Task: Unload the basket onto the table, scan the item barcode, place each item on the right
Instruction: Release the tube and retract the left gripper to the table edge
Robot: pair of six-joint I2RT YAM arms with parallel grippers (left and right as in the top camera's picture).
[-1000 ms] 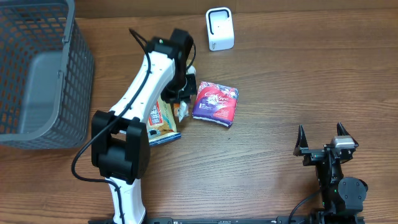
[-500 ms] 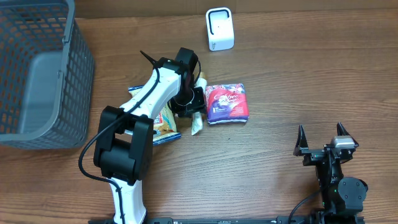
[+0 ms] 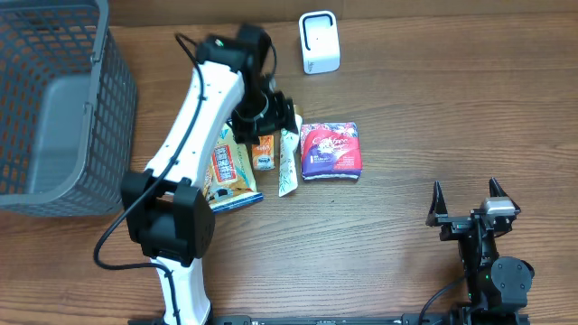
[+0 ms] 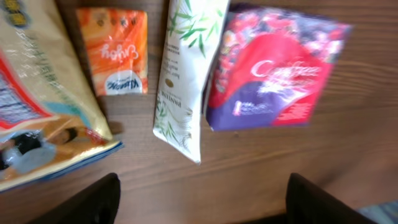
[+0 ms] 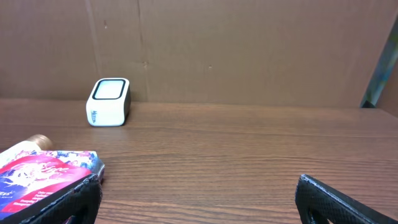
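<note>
Purple Carefree packet (image 3: 331, 150) lies free on the tabletop (image 3: 433, 108); fingers (image 4: 93, 199) of the left gripper (image 3: 278, 113) spread wide, holding nothing (closed a second ago); right gripper (image 3: 468, 203) stays spread, empty.

- Overhead: even, soft light on the table (image 3: 406, 135); faint shadows fall just beside the packets (image 3: 233, 171).
- Left wrist: whole view smeared; purple packet (image 4: 273, 74) at 2 o'clock softest, its print blurred.
- Right wrist: dimmer, sharp on the white scanner (image 5: 107, 101) at 10 o'clock.
</note>
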